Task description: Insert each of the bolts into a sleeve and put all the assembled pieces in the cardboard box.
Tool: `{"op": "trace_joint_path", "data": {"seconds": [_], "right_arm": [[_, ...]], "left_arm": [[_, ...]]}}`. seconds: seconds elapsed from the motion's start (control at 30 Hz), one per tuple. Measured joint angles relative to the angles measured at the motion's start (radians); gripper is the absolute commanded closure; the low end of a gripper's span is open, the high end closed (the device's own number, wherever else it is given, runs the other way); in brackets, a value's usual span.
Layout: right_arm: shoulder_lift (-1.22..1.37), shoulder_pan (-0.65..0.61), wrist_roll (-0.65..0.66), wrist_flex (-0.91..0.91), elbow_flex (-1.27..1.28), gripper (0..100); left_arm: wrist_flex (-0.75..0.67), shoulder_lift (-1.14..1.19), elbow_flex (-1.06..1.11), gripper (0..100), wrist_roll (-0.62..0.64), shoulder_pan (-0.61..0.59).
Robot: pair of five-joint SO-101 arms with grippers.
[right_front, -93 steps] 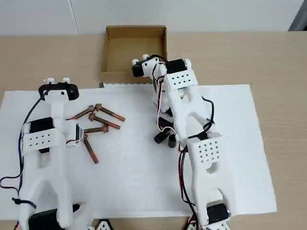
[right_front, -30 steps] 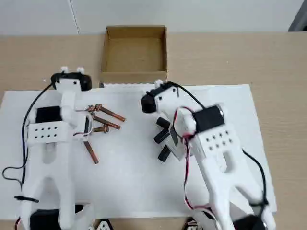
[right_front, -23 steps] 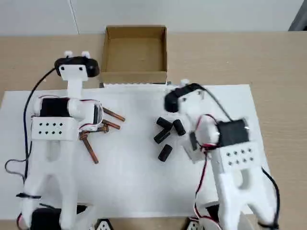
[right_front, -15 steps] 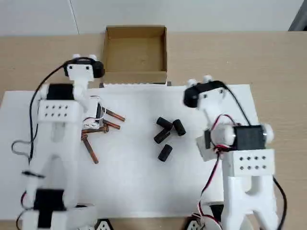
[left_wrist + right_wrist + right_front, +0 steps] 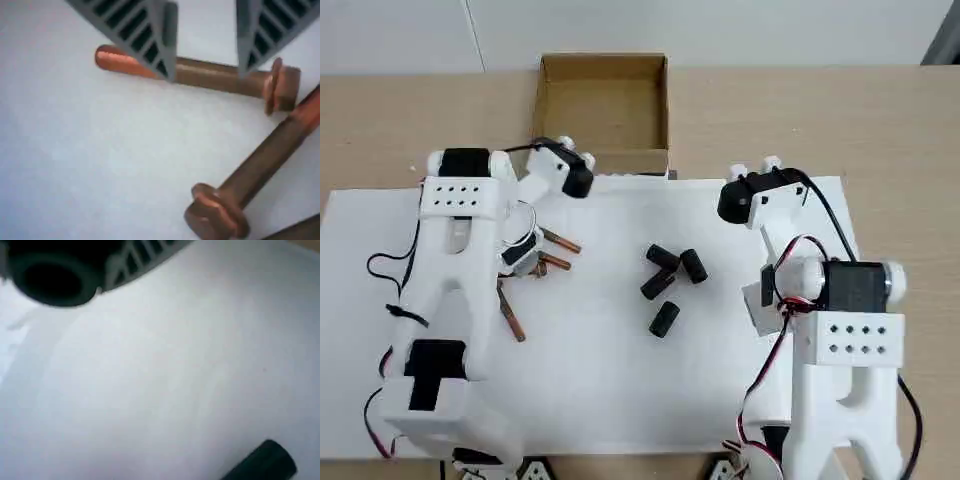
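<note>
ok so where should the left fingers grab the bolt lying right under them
Mid-shank, from straight above. The bolt lies flat on the white sheet, its flanged head at one end, so closing across the smooth round shank is likely steadiest. The open left gripper straddles that part.

Two white plastic arms, the left arm (image 5: 450, 290) and the right arm (image 5: 842, 390), are built of blocky shells, each with a panel of small round holes (image 5: 460, 192) and black motors (image 5: 853, 284) at the joints. Black cables (image 5: 831, 218) and thinner red and white wires (image 5: 767, 372) loop along the links. The left wrist view shows grey, ribbed, wedge-shaped fingers (image 5: 145, 30).
</note>
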Motion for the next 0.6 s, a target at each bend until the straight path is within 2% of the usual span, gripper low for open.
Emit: {"op": "trace_joint_path", "data": {"seconds": [0.27, 0.37, 0.6], "right_arm": [[0.000, 0.000, 0.006, 0.000, 0.000, 99.1], [0.000, 0.000, 0.006, 0.000, 0.000, 99.1], [0.000, 0.000, 0.006, 0.000, 0.000, 99.1]], "left_arm": [[0.000, 0.000, -0.002, 92, -0.212, 0.000], [0.000, 0.000, -0.002, 87, -0.269, 0.000], [-0.021, 0.037, -0.002, 83, -0.290, 0.000]]}}
